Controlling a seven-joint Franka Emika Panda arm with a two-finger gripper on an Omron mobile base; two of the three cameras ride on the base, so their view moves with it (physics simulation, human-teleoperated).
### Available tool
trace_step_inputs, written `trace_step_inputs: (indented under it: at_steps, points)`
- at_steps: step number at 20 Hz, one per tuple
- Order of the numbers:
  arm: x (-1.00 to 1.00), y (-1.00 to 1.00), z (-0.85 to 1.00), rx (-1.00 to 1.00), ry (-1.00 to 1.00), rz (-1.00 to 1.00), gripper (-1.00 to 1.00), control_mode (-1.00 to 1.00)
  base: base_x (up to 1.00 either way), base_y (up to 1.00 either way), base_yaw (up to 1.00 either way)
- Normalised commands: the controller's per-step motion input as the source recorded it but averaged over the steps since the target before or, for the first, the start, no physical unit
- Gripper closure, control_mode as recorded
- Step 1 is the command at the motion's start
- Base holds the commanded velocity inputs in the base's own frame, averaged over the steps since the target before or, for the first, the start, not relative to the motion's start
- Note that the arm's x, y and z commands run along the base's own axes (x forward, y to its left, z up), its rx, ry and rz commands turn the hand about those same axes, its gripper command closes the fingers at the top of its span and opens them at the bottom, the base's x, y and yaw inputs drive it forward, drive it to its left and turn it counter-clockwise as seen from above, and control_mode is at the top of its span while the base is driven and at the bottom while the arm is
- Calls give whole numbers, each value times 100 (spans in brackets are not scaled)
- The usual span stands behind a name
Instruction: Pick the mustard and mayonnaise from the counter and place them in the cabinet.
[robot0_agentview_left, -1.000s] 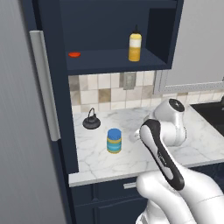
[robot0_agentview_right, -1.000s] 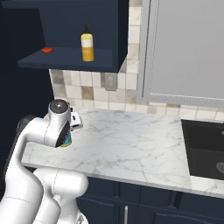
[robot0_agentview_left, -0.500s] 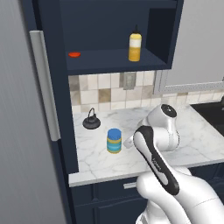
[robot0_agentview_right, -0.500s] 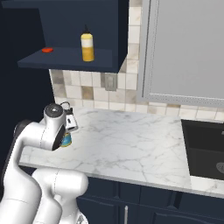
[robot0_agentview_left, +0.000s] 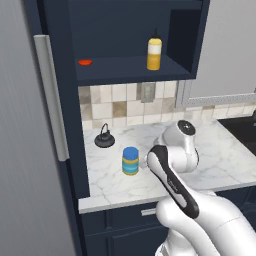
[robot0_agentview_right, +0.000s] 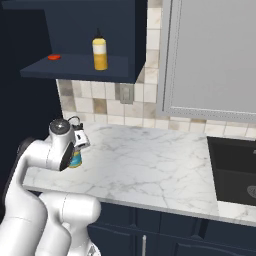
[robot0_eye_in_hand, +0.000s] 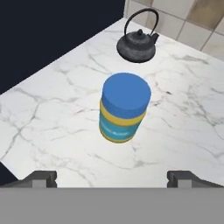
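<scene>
mayonnaise (robot0_eye_in_hand: 124, 107) stands alone on counter (robot0_eye_in_hand: 52, 127), bare marble all round it. black kettle (robot0_eye_in_hand: 136, 43) nearby behind it, toward tiled wall, not touching. dark navy side panel (robot0_eye_in_hand: 48, 39) borders counter beside jar. gripper (robot0_eye_in_hand: 111, 178) fingertips spread wide, nothing between them and jar. cabinet (robot0_agentview_left: 125, 67) shelf: mustard (robot0_agentview_left: 154, 49), small red item (robot0_agentview_left: 85, 62), free room between.

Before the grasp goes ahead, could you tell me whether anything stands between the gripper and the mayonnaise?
Nothing visible does. In the hand view the mayonnaise stands upright on bare counter ahead of the open gripper; the kettle sits beyond it.
</scene>
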Motion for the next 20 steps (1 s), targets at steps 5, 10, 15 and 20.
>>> trace_step_inputs:
  at_steps: [5,10,15,20]
  points:
    - [21,6,0,2,0,0,-100,-100,0,0,0]
    - [7,20,-2,0,2,0,-100,-100,0,0,0]
    - [2,22,-9,0,5,0,-100,-100,0,0,0]
    - [9,6,-5,0,5,0,-100,-100,0,0,0]
